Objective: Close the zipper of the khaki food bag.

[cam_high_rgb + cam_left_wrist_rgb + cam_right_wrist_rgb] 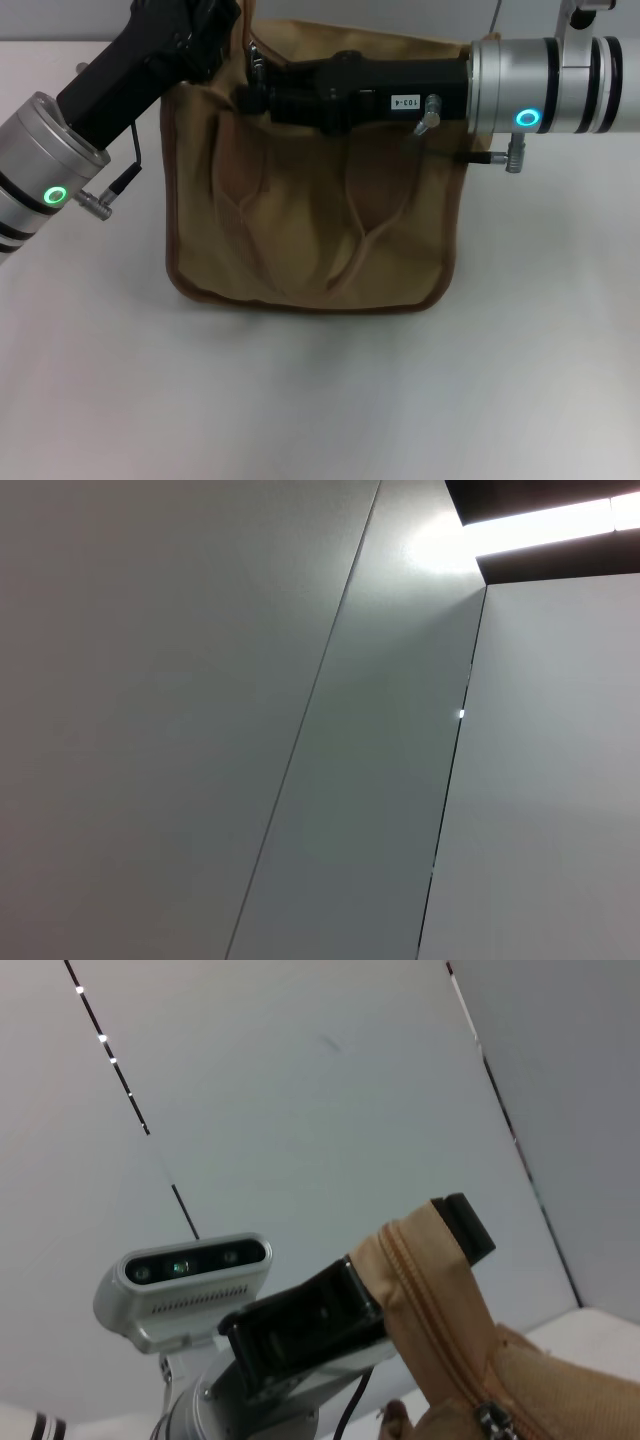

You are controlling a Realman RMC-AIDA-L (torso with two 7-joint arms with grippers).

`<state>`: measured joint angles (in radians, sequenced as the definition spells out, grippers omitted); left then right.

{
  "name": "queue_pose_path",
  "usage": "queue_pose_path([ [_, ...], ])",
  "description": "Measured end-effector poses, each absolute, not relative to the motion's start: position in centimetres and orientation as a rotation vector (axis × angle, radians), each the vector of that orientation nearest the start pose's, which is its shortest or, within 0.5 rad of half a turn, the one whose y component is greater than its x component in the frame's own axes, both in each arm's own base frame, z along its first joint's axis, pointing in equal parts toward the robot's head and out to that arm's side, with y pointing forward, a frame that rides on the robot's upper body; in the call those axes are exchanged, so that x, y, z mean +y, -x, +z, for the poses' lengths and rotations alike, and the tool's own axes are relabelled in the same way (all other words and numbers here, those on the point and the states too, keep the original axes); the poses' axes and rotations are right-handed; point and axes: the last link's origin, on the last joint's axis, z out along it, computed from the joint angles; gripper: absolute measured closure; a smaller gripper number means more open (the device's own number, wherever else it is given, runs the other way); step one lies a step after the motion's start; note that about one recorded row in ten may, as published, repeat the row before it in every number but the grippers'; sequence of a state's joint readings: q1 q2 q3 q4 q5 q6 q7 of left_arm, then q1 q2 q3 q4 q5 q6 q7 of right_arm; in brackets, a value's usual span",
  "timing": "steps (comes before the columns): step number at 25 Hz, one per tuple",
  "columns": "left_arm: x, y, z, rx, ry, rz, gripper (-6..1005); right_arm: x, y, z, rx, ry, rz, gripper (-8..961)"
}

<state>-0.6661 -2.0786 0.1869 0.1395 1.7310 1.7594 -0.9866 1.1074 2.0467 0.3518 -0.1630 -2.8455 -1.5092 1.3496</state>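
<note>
The left gripper (232, 22) pinches a raised fold of the khaki food bag (310, 230) at the bag's 11 o'clock corner. The right gripper (252, 97) reaches in from 3 o'clock across the top panel toward that corner; I cannot tell whether its fingers are open. The zipper (425, 1295) runs up the lifted fold. The bag sits at 12 o'clock on the white table (320, 400), with bare surface all around it.

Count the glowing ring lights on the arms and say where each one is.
2. One ring light is on the left arm's silver wrist, left of the khaki food bag; the other on the right arm's wrist, right of the bag's right edge.
</note>
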Motion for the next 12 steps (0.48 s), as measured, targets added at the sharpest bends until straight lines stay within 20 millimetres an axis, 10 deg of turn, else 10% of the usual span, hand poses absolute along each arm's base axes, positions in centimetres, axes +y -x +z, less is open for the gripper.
queue_pose_path([
  [12,34.06,20.99,0.67,-0.468,2.115,-1.597,949,39.38,-11.98,-5.16,0.611,2.863,1.079,866],
])
